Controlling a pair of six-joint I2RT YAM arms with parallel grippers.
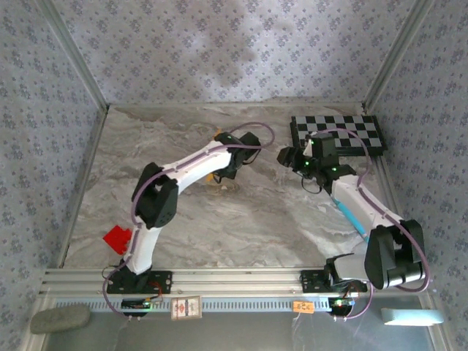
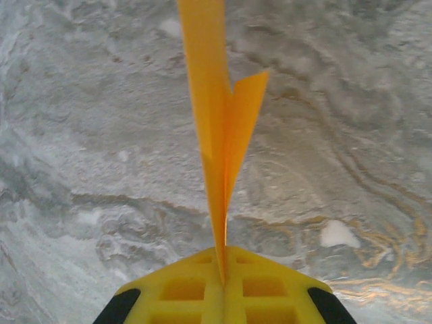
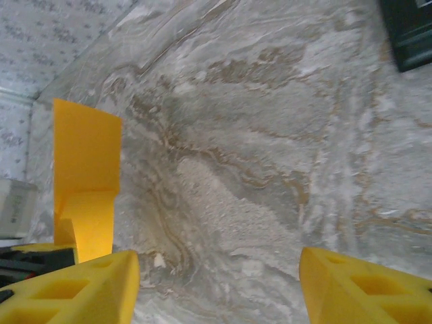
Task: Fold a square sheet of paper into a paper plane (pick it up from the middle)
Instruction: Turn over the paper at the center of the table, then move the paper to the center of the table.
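The orange-yellow paper plane (image 2: 217, 128) is a slim folded strip seen edge-on in the left wrist view, one wing flaring to the right. My left gripper (image 2: 223, 278) is shut on its lower edge and holds it above the marble table near the middle. In the top view the left gripper (image 1: 229, 171) is under its own wrist and most of the paper is hidden. My right gripper (image 3: 219, 287) is open with nothing between its fingers; the paper (image 3: 86, 169) stands to the left of it, apart from it. In the top view the right gripper (image 1: 285, 156) faces the left one.
A black-and-white checkerboard (image 1: 338, 134) lies at the back right, and its dark corner (image 3: 412, 30) shows in the right wrist view. A small red piece (image 1: 117, 238) lies at the near left. Patterned walls close the table on three sides.
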